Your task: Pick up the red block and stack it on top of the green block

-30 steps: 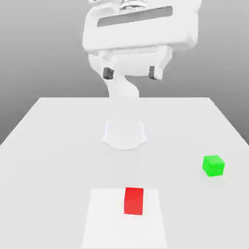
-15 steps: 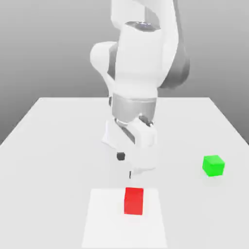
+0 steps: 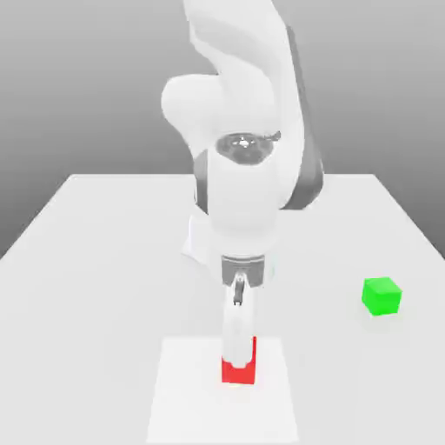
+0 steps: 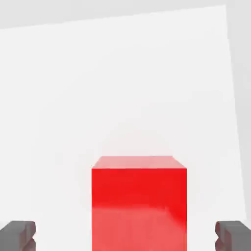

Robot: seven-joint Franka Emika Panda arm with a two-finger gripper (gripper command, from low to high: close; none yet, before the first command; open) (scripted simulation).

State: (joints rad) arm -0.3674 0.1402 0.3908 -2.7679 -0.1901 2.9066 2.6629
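My gripper's fingers (image 4: 18,236) stand wide apart, one on each side of the red block (image 4: 139,208), which sits on the white sheet (image 3: 182,391). If I close off-centre, one finger could land first and twist or shove it. Farther back, the green block (image 3: 381,296) waits well apart; a hasty release there could topple the stack.

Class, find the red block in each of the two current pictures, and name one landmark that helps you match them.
Exterior view: the red block is low in the picture, near the middle, partly hidden by the tool.
Hand view: the red block lies between the two fingertips.
Shared landmark: the white square under the block.
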